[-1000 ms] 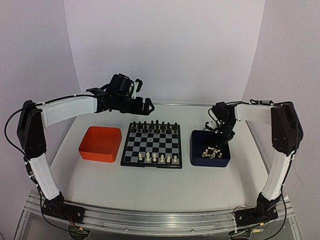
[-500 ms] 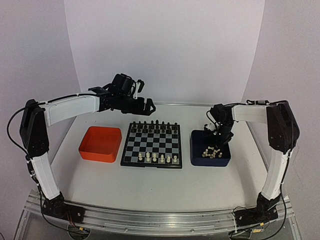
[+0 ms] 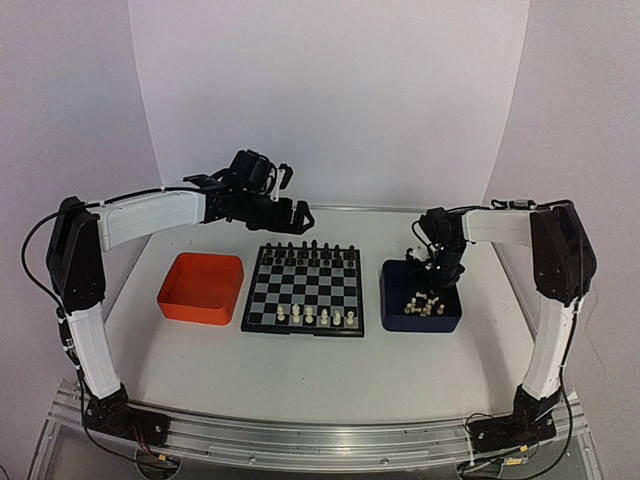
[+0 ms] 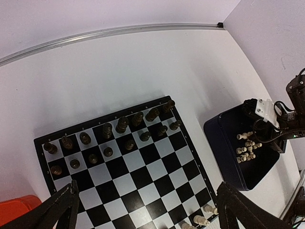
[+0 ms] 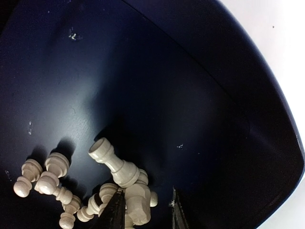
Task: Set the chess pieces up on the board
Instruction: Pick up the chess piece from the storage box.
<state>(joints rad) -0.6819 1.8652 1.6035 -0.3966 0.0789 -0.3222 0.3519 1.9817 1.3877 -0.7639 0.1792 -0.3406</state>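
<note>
The board [image 3: 300, 284] lies mid-table, with black pieces [image 3: 305, 251] on its two far rows and several cream chess pieces [image 3: 318, 317] on its near row. More cream pieces [image 3: 424, 303] lie heaped in the dark blue tray [image 3: 395, 300]. My right gripper [image 3: 432, 278] reaches down into that tray. In the right wrist view its jaws [image 5: 145, 195] straddle one lying cream piece [image 5: 139, 204]: the left finger touches it and the right finger stands apart. My left gripper [image 3: 298, 213] hovers wide open above the board's [image 4: 143, 171] far edge, holding nothing.
An orange tray [image 3: 200, 288] sits left of the board. The dark blue tray [image 4: 224, 143] stands right of it, with the right arm [image 4: 271, 119] over its far side. A metal rail [image 3: 300, 440] runs along the near table edge, and white walls enclose the back and sides.
The right gripper's jaws have narrowed around the cream piece in the blue tray. The left gripper has barely moved above the board.
</note>
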